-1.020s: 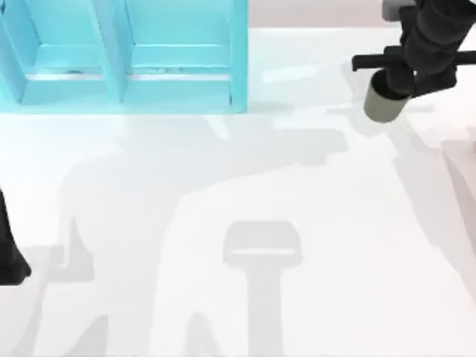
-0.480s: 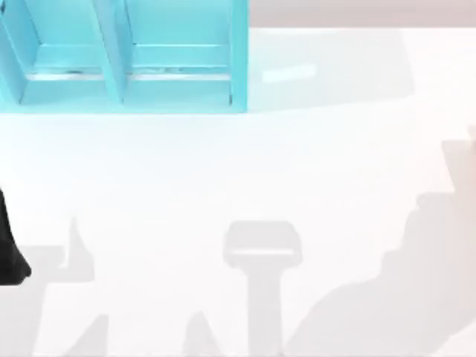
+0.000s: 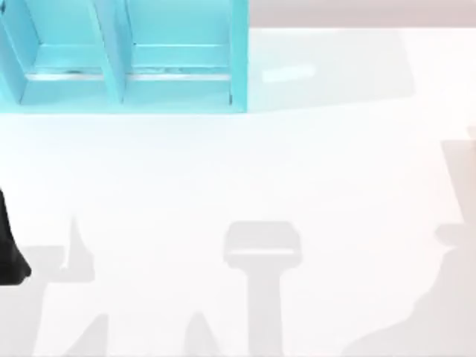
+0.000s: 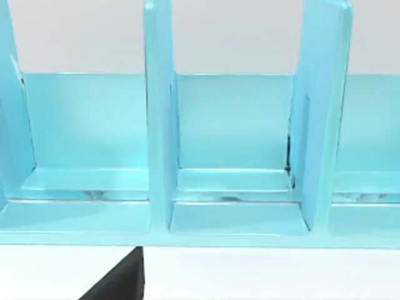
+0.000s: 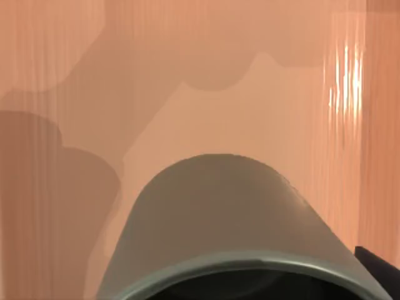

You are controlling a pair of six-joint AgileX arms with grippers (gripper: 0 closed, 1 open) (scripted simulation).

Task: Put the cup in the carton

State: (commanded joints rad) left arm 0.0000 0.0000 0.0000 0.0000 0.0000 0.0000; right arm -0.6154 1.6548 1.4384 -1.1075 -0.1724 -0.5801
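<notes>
Close under the right wrist camera sits the cup [image 5: 231, 219], olive-grey and matte, its rim and dark inside nearest the lens and its body running away from it, so its long axis lies along the camera's line of sight with the base at the far end. A dark sliver of the right gripper [image 5: 381, 265] shows at the cup's rim on one side; whether its fingers are spread or pinched on the cup cannot be told. Behind the cup is a flat salmon-pink surface [image 5: 206, 69] with a glossy streak and soft shadows across it; whether the cup touches that surface cannot be told.

At the left edge of the tabletop [image 3: 245, 171], about mid-height in the top view, a black part of the left arm [image 3: 9, 256] pokes in, low and parked. The left wrist view faces a light-blue rack [image 4: 234, 187] of upright dividers and open bays, with a dark corner of the left gripper [image 4: 122, 284] beneath it; its finger state cannot be told. From above, the rack stands at the tabletop's far left corner, and a pinkish patch [image 3: 462, 171] lies at the right edge.
</notes>
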